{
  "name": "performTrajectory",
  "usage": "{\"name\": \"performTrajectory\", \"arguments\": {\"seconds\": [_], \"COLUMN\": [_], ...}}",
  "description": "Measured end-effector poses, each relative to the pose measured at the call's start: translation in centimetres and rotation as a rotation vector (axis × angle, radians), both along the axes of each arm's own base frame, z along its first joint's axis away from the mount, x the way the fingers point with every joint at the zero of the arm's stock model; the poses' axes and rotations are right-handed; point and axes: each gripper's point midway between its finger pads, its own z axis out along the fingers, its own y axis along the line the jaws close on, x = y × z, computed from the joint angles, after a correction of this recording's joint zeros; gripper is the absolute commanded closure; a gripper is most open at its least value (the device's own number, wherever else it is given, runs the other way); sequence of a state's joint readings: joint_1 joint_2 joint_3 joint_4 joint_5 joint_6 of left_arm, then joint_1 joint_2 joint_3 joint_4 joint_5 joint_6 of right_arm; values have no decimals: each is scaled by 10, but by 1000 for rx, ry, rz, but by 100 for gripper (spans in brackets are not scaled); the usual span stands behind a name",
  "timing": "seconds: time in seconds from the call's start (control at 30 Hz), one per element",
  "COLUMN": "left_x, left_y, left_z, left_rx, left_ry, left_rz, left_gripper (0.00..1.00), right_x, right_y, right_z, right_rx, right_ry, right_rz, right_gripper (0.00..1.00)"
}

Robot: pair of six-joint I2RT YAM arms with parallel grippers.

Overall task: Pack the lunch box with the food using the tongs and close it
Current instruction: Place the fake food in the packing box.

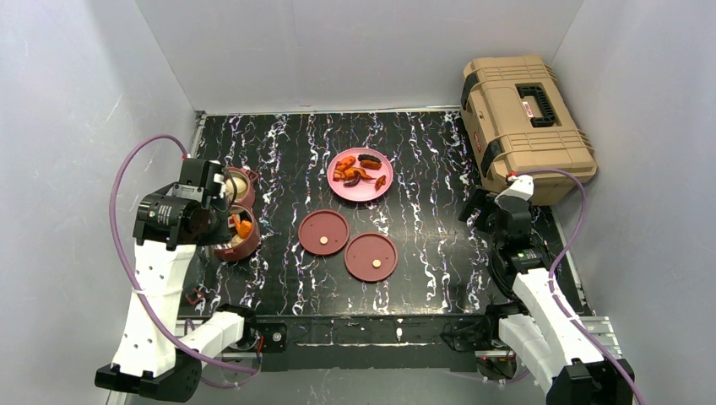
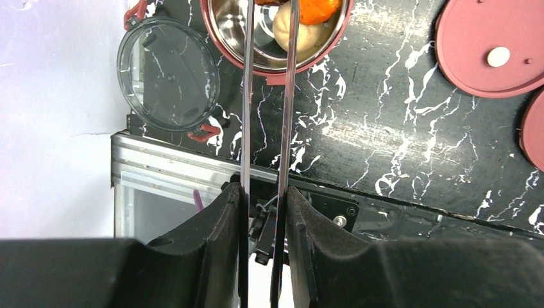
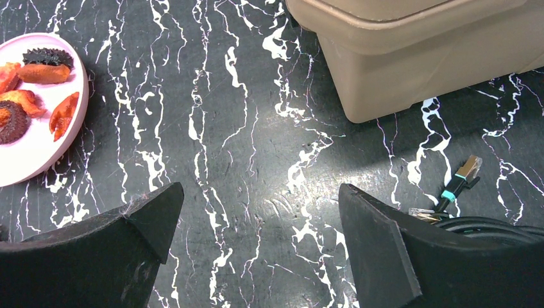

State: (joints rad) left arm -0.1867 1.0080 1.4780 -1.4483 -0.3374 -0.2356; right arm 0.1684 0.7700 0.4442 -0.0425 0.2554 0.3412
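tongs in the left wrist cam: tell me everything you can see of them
The tongs are two thin, flat, dark metal strips, nearly parallel with a narrow gap between them. The left gripper is shut on them, one black finger pressing each strip from outside. They reach out above the table, cross the rim of the maroon, steel-lined bowl and pass over the pale bun. Their tips leave the frame near an orange piece, so any grip there cannot be told.

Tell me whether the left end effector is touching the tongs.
Touching. In the left wrist view the left end effector pinches the tongs: each thin blade lies flush against an inner finger face, with no gap.
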Motion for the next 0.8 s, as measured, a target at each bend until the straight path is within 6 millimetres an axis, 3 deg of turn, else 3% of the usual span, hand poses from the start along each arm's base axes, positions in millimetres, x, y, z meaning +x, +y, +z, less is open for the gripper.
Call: {"name": "performTrajectory", "arguments": {"seconds": [0.6, 0.8], "left_x": [-1, 0], "left_y": [3, 1], "left_z": [-15, -16], "left_rx": [24, 17], "left_ry": [51, 50], "left_rz": [11, 7], "left_gripper": [64, 66], "right_x": [0, 0], "right_y": [1, 1], "right_z": [-1, -1], "right_rx": [2, 2], "right_ry": [3, 3], "right_rz": [3, 3], "right_gripper": [0, 0]}}
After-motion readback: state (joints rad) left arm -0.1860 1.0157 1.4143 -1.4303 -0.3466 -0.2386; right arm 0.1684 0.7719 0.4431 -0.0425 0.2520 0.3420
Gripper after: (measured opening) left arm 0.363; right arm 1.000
